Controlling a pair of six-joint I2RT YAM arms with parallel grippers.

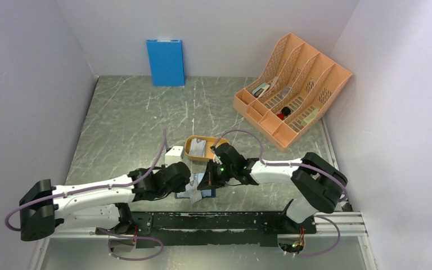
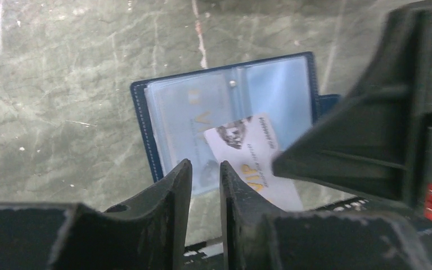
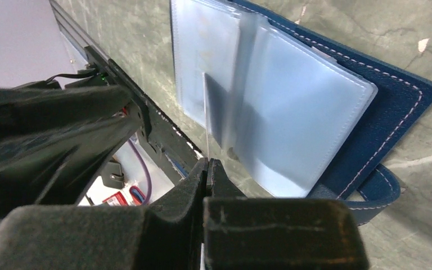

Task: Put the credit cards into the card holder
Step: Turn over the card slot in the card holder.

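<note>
Right gripper (image 3: 207, 166) pinches a credit card (image 2: 253, 154) over the open navy card holder (image 2: 191, 107) on the table (image 2: 62, 84); left gripper (image 2: 205, 167) hovers, narrowly parted.

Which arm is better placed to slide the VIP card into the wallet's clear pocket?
Right. The right gripper is shut on the credit card, whose end lies over the pockets of the open card holder. The left gripper sits beside it, jaws slightly apart, empty.

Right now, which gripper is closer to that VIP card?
Right. The right gripper pinches the VIP card by its edge over the open navy card holder; the left gripper sits just beside it, jaws slightly apart.
</note>
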